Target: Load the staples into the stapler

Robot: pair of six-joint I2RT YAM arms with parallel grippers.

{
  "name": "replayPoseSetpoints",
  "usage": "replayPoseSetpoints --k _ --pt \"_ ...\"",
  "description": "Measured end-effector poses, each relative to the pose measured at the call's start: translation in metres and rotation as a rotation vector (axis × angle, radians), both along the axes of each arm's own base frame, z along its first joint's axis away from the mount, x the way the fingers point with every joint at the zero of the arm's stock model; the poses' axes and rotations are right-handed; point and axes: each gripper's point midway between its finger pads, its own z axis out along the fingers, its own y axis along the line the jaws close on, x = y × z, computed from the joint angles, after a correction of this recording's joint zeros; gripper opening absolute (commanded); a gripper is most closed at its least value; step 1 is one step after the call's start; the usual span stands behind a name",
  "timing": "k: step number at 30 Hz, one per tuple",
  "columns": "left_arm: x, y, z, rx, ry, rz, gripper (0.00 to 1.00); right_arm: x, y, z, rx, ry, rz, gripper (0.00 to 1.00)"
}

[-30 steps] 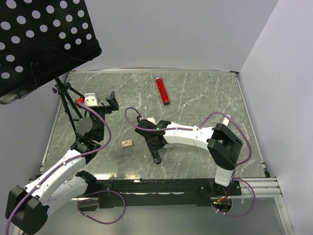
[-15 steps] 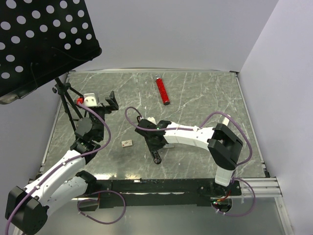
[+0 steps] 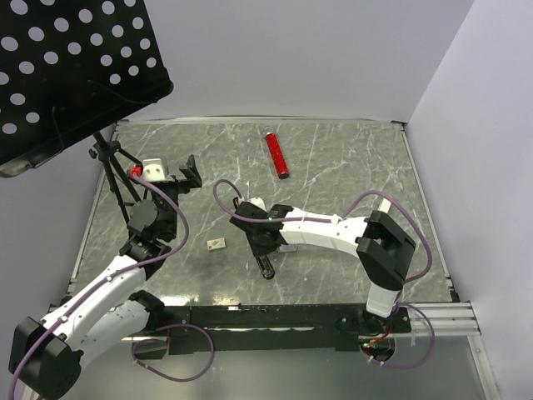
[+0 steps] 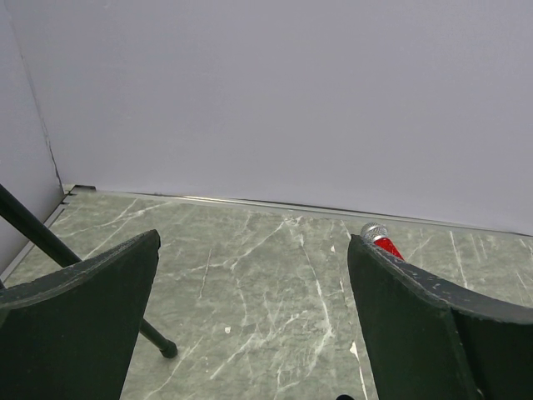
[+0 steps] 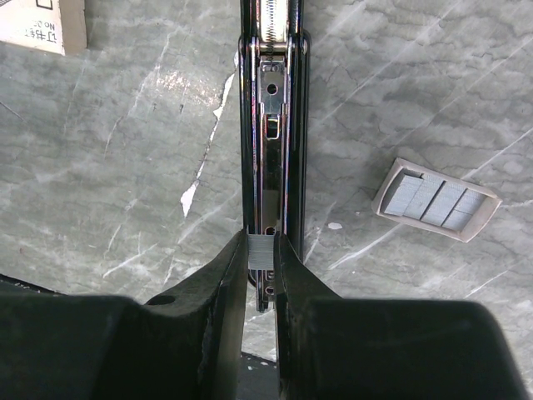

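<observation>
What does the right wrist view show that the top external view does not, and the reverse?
Only the right wrist view: the staples pinched in the right pincer at the open channel of the stapler, and grey strips inside a beige tray. Only the top external view: the red tube, the open left pincer and the tripod. Both: the black stapler, the small beige box and the marble table.

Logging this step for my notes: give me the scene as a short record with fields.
right pincer: shut on staples, over the open stapler
left pincer: open, raised, holding nothing
stapler: lying open, channel exposed
tray: spare strips inside, beside stapler
red tube: far side, untouched
</observation>
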Motion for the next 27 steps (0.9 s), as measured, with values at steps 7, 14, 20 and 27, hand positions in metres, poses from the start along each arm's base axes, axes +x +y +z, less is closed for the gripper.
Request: replayPoseSetpoints --k 7,14,20,27 --pt "0.0 0.0001 0.0 0.0 0.0 0.0 0.99 0.0 -0.0003 -0.0002 -0.001 0.0 0.0 0.11" --pt "-0.0001 0.0001 0.0001 0.0 0.0 0.0 0.99 -0.0006 -0.0014 -0.0035 -0.012 0.006 0.0 0.11" --pt "-0.0001 0.0001 0.0001 0.0 0.0 0.0 0.99 -0.0009 -0.0021 -0.0043 -0.016 0.008 0.0 0.11" --pt "-0.0002 0.0002 0.0003 -0.001 -0.001 0.0 1.0 -0.001 -0.0023 -0.0043 -0.017 0.008 0.0 0.1"
